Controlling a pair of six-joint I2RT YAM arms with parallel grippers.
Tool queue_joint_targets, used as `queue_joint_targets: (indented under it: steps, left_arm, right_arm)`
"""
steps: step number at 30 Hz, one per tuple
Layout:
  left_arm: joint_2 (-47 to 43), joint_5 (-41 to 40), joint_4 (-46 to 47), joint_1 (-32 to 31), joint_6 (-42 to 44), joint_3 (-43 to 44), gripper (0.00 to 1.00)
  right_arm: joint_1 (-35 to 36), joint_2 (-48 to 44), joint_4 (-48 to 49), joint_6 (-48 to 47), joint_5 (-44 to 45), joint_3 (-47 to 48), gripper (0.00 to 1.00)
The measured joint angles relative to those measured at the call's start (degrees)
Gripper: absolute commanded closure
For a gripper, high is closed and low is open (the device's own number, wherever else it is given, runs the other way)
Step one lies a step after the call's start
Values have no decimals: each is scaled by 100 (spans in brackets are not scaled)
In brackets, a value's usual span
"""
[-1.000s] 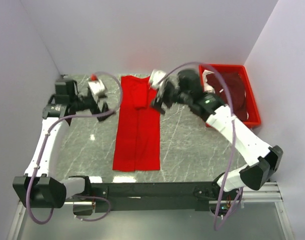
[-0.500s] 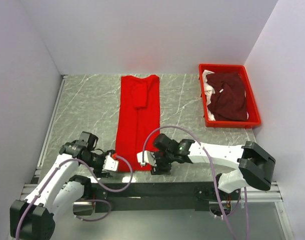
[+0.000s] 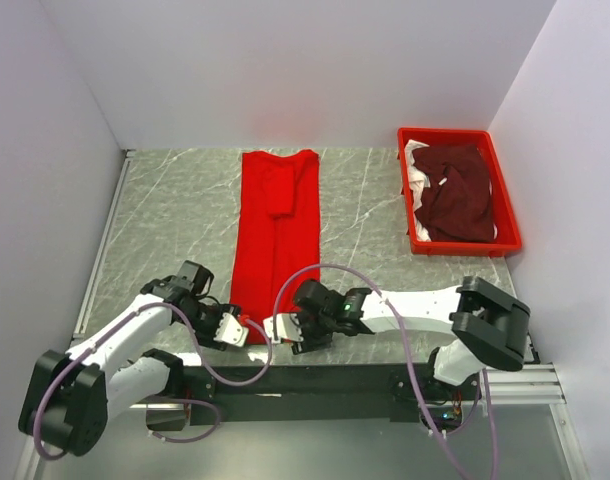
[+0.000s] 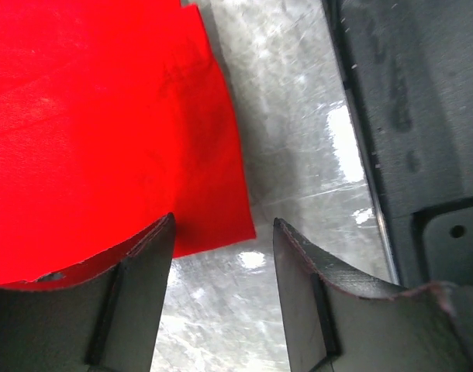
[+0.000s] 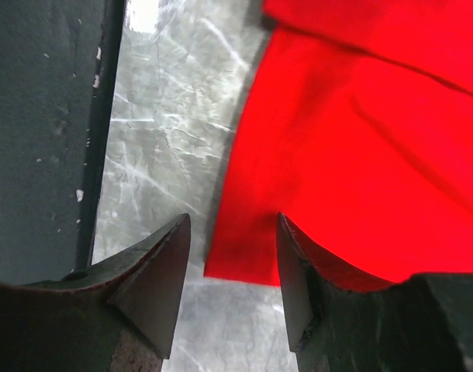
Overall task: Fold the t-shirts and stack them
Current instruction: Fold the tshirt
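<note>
Table [image 3: 175, 220]: grey marbled top, with both arms reaching low along its near edge.

Red shirt [image 3: 277, 240]: lies flat at mid-table as a long narrow strip running from the far edge to the near edge. Its near hem lies at the two claws. The left gripper [image 4: 222, 225] stands at the near left corner and the right gripper [image 5: 233, 221] at the near right corner. In each wrist view the corner of the cloth lies in the gap between the fingers, with one finger over the red cloth and the other over bare table. The cloth is bright, plain and smooth. A lengthwise fold line runs down it, and a sleeve is folded in on top at the far end.

Tray [image 3: 465, 248]: red, at the far right, well apart from both claws.

Maroon shirt [image 3: 455, 195]: crumpled inside the tray.

White fabric [image 3: 413, 160]: shows at the tray's left side, beside the maroon shirt.

Claws: both stand partly spread. Neither is pinched on the cloth.
</note>
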Motion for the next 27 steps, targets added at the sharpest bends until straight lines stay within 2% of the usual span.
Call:
queue_joint_targets:
  steps: [5, 7, 10, 13, 16, 17, 18, 19, 21, 27]
  left_arm:
    - [201, -240, 348, -208, -57, -31, 44]
    - [203, -267, 446, -302, -146, -39, 48]
    - [291, -293, 610, -457, -310, -31, 56]
    - [376, -299, 667, -581, -374, -11, 65]
    - [376, -348, 691, -713, -413, -11, 80]
    - [372, -372, 708, -752, -426, -13, 84]
    - [361, -402, 723, -778, -439, -15, 92]
    - [341, -424, 730, -791, -457, -15, 96]
    - [275, -455, 710, -807, -535, -15, 100]
    - [-125, -192, 197, -826, -697, 319, 100]
  right_arm:
    - [92, 365, -7, -116, 232, 229, 48]
    - [120, 461, -28, -122, 313, 337, 49]
    - [162, 586, -57, -149, 422, 463, 57]
    - [173, 643, -175, -162, 514, 540, 65]
    - [175, 645, -251, -168, 568, 546, 80]
    - [175, 645, -269, -177, 579, 546, 90]
    - [175, 645, -284, -181, 603, 546, 95]
    - [175, 645, -289, -170, 621, 546, 99]
    - [175, 625, -302, -138, 636, 546, 100]
    - [273, 411, -468, 190, 570, 529, 100]
